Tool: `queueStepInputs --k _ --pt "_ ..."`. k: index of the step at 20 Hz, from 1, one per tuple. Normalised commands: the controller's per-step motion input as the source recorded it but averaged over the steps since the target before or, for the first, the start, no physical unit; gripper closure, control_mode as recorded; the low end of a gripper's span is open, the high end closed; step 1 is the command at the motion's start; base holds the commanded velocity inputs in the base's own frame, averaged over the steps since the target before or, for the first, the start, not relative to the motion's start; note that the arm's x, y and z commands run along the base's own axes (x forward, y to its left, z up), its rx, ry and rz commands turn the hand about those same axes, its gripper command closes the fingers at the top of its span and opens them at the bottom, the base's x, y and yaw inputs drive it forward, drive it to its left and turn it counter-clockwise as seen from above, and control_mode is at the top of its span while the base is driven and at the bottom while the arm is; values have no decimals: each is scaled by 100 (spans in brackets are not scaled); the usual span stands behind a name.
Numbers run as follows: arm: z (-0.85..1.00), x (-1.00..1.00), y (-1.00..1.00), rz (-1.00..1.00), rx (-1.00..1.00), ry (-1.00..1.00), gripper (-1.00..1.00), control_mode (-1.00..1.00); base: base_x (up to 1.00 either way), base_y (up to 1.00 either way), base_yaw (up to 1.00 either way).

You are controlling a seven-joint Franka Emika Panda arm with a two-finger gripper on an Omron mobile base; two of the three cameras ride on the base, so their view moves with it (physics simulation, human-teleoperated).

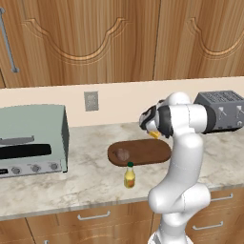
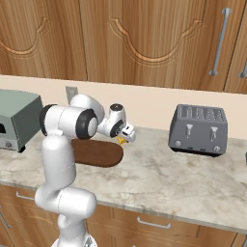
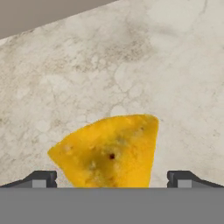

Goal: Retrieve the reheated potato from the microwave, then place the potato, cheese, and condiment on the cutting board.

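hand view puts the cheese right in front of us, a yellow-orange wedge lying on the pale marbled counter, with our two dark fingertips standing wide apart on either side of it. our gripper is spread fully and pinches nothing; whether the tips touch the wedge we cannot tell.

from the left base view we see our gripper held low over the counter just behind the far edge of the cutting board, with a sliver of the cheese showing beneath it. the potato sits on the left end of the board. the condiment stands upright on the counter just in front of the board, apart from it. a pale grey-green toaster oven is at the left, and a dark grey toaster is at the right by the wall.

from the right base view our gripper is beside the board's right end, the cheese just under it.
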Motion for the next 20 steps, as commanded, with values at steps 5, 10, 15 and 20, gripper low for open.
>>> queueStepInputs --k 5,10,15,20 --pt "-8 5 6 -6 0 0 -100 -100 0 0 0" --pt "-6 29 -2 -3 0 2 -100 -100 0 0 0" --pt "-6 26 -3 -1 0 4 -100 -100 0 0 0" --pt "-19 6 0 -1 0 10 -100 -100 0 0 0"
